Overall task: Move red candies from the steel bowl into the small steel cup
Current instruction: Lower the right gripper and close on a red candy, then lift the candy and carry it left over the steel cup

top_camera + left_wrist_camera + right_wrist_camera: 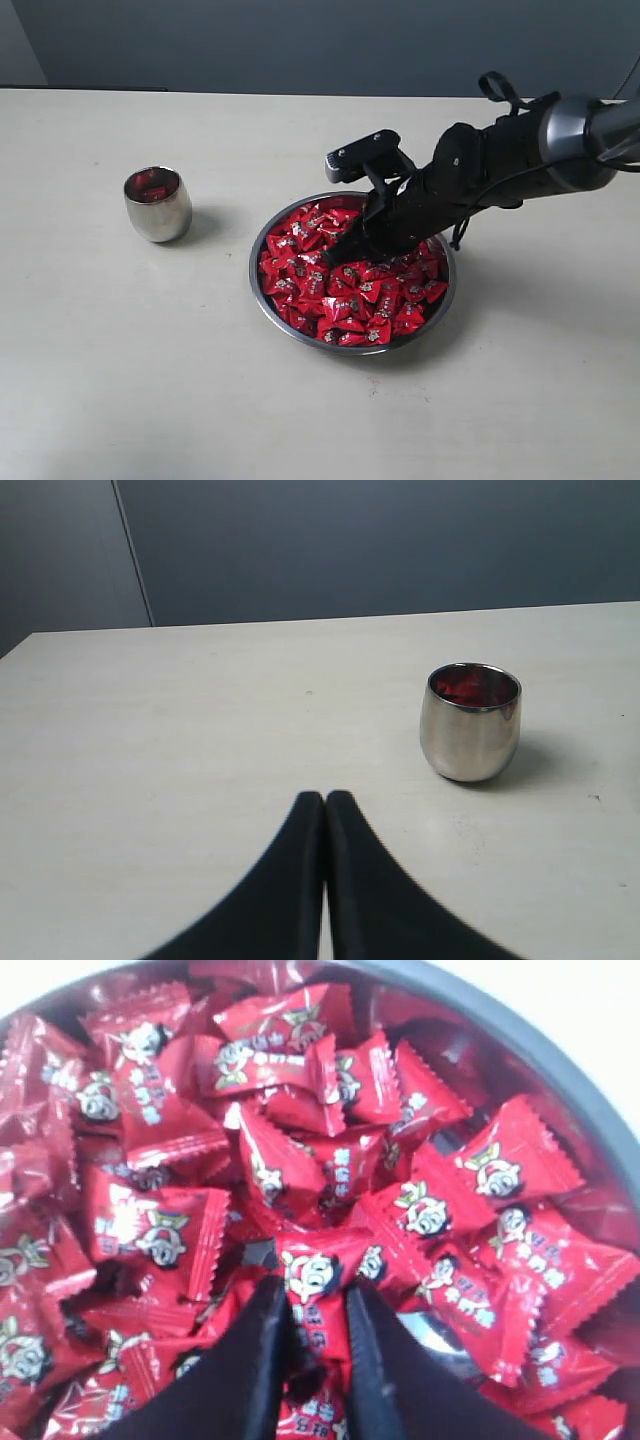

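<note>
The red candies (350, 285) are light, slick foil-wrapped sweets, so expect them to slide against each other and squirt out of a loose pinch. I judge the crimped ends too floppy to hold by. Take one across its plump middle, as you are doing: the red candy (318, 1272) you want sits right between the fingertips of your right end effector (312, 1295), whose fingers have a narrow gap filled by that wrapper, so it looks clamped on the piece, though how firmly is hard to say. More candies crowd against both fingers and under the tips, and a neighbour may well ride up with your pick. The pile fills the steel bowl (253, 283), and your right end effector is buried in the heap near the middle, with the rim well clear of it on every side. The small steel cup (157, 212) stands upright on the bench (120, 380), well apart from that end effector and beyond the bowl's rim, with something red showing inside. Your left end effector (324, 798) has its fingers pressed together on nothing, well above the bench, with the cup near and ahead of it, off to one side.
</note>
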Tool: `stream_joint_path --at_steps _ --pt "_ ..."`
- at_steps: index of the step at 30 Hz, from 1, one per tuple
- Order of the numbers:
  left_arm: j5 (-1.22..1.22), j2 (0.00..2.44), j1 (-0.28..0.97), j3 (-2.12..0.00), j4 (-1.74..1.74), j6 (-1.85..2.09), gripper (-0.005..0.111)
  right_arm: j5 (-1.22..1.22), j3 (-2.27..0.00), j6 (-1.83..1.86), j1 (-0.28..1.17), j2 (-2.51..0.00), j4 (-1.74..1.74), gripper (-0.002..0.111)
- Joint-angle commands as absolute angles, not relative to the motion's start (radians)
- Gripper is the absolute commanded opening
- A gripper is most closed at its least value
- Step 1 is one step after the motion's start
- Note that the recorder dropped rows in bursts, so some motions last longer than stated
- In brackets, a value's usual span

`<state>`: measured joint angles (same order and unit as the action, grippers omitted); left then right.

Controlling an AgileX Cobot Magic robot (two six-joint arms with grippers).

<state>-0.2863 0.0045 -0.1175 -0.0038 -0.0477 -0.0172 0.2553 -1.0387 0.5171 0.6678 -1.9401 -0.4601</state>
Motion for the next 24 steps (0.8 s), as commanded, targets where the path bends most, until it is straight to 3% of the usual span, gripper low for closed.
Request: stream_joint_path --at_steps 1,24 --pt "-0.285 0.000 -0.118 0.000 -0.045 -0.020 0.000 0.247 -1.042 0.520 0.670 -1.900 -0.417 0.005" --pt "-0.285 0.000 -0.118 0.000 -0.045 -0.020 0.000 0.121 -1.042 0.468 0.663 -1.832 -0.442 -0.001"
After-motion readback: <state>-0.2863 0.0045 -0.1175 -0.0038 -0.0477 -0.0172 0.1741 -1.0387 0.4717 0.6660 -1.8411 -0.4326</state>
